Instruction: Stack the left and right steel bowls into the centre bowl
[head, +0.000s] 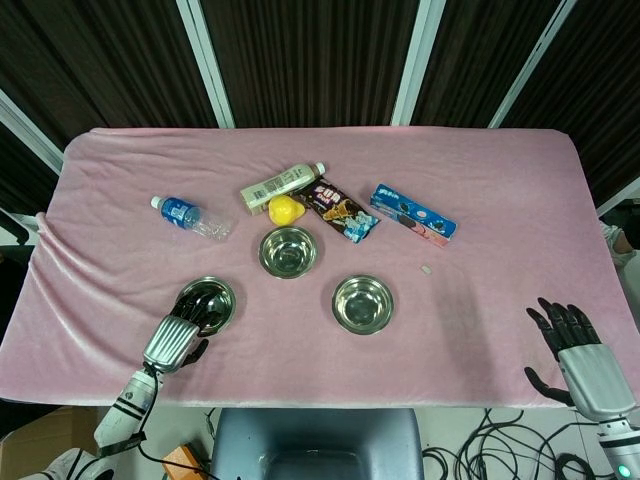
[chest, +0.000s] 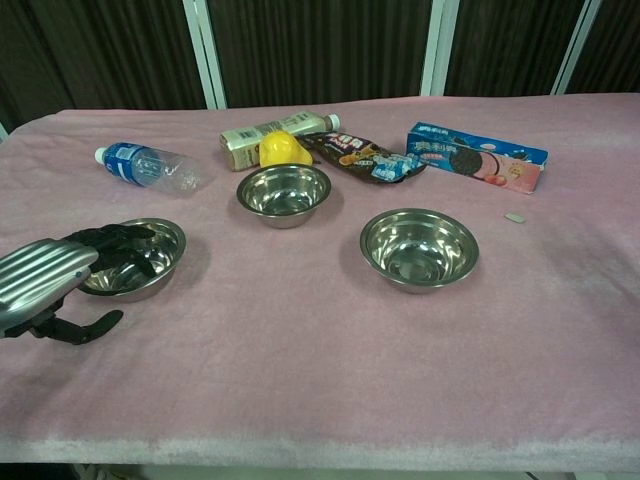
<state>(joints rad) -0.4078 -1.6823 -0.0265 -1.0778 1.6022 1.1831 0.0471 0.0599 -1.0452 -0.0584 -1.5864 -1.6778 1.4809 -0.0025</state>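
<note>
Three steel bowls: left bowl (chest: 135, 262) under left hand (head: 175, 335), fingers inside, thumb outside, closing on its rim; centre bowl (head: 287, 251), right bowl (head: 362, 304) free. Right hand (head: 580, 358) open, empty, past table's (head: 480, 330) near-right edge. Bare cloth around right bowl.

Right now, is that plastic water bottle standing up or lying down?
Lying down. The water bottle rests on its side on the pink cloth, white cap pointing toward the table's left edge, in both views.
</note>
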